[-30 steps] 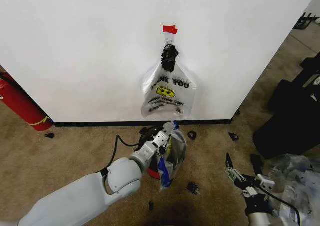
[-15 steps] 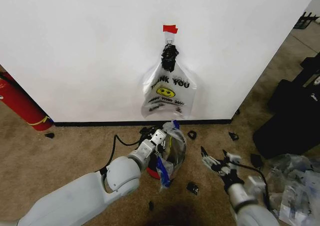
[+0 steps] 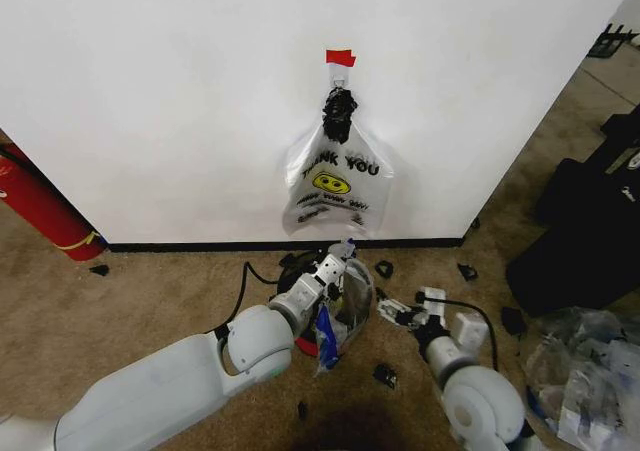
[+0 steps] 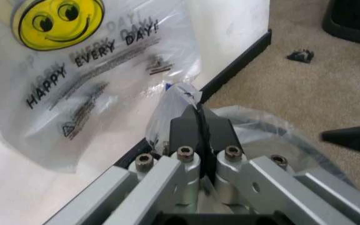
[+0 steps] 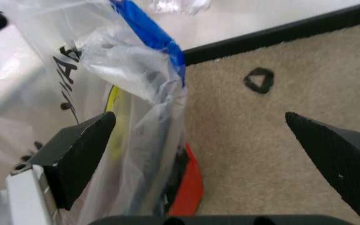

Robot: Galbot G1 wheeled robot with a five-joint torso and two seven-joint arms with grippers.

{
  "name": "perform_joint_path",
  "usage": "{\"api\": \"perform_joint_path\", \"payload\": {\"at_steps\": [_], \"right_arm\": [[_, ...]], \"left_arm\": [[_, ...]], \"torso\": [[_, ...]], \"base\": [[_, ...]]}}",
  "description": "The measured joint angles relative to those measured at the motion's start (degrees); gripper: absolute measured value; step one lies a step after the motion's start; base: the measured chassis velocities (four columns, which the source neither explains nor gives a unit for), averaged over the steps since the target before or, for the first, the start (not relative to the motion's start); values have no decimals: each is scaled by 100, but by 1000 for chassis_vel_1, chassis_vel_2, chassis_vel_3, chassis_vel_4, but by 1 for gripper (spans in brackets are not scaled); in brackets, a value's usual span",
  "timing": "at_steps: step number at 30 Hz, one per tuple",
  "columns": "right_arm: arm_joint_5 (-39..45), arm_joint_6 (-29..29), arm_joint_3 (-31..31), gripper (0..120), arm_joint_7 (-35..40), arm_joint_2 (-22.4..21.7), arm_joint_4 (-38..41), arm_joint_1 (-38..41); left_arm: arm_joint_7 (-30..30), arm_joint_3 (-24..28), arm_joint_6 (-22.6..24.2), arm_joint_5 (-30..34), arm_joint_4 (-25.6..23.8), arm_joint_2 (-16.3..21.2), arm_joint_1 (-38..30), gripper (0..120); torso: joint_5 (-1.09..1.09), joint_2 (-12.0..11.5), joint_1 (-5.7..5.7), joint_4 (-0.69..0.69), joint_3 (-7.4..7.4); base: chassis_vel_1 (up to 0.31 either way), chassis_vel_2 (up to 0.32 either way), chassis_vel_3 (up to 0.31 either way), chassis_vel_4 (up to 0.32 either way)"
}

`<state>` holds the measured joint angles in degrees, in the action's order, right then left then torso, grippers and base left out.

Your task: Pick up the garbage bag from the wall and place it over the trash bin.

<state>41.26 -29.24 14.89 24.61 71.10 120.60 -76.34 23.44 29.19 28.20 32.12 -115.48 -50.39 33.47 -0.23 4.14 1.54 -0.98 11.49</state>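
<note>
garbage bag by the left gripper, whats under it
The trash bin sits under the garbage bag: a sliver of red body shows below the plastic. The left gripper pinches the bag's top; the right gripper, open, is beside it. Bin's rim and inside are mostly covered.
</note>
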Motion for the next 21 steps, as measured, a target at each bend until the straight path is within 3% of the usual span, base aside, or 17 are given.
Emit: {"api": "perform_joint_path", "payload": {"at_steps": [8,13,21], "right_arm": [[404,-427,-367,100,667,325,-425,616],[1269,-984,-566,100,1659,489,-662,1194],[1669,-1232,-675,100,2396,525,-800,1473]], "left_arm": [[-5,-64,-6,-2,-7,16,79,0],[-6,-146,-31,-22,-1,54,175,0],[-5,-252,-70,-34,-10,108,240,0]], "torso": [[0,0,0,-2,0],[0,0,0,0,0],[0,0,0,-1,0]], "base": [[0,0,0,0],[0,0,0,0],[0,0,0,0]]}}
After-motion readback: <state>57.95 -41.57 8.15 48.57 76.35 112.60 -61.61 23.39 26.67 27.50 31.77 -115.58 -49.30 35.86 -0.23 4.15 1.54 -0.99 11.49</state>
